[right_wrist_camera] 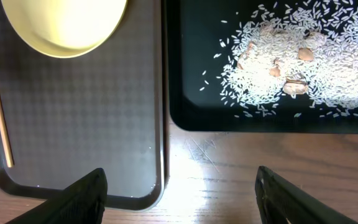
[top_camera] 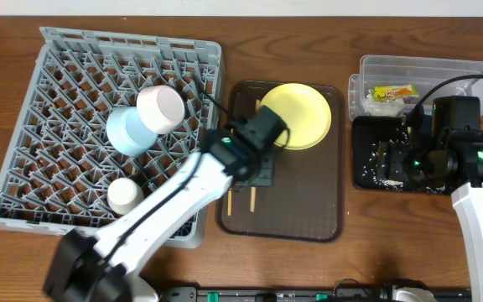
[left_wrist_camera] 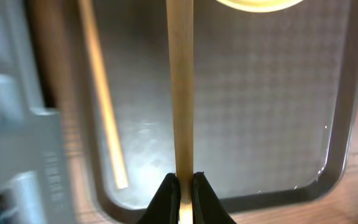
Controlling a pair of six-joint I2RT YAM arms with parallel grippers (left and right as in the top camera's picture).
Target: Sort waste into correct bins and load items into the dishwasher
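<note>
My left gripper [left_wrist_camera: 181, 186] is shut on one wooden chopstick [left_wrist_camera: 181, 93] over the brown serving tray [top_camera: 309, 210]; it also shows in the overhead view [top_camera: 256, 174]. The second chopstick [left_wrist_camera: 101, 99] lies on the tray beside it. The pale-yellow plate [top_camera: 297, 115] sits at the tray's far end. The grey dish rack [top_camera: 65, 101] holds the light-blue bowl [top_camera: 128, 130] and a white bowl [top_camera: 161, 107]. My right gripper [right_wrist_camera: 182, 199] is open and empty above the table between the brown tray and the black tray [right_wrist_camera: 191, 74], which holds rice grains [right_wrist_camera: 328, 56] and scraps [right_wrist_camera: 294, 84]. The snack wrapper [top_camera: 392, 92] lies in the clear tub [top_camera: 443, 71].
A small white cup [top_camera: 126, 195] stands in the rack's near part. The rack's corner [left_wrist_camera: 23, 162] is close to the left of my left gripper. Bare wooden table [right_wrist_camera: 241, 162] lies under my right gripper.
</note>
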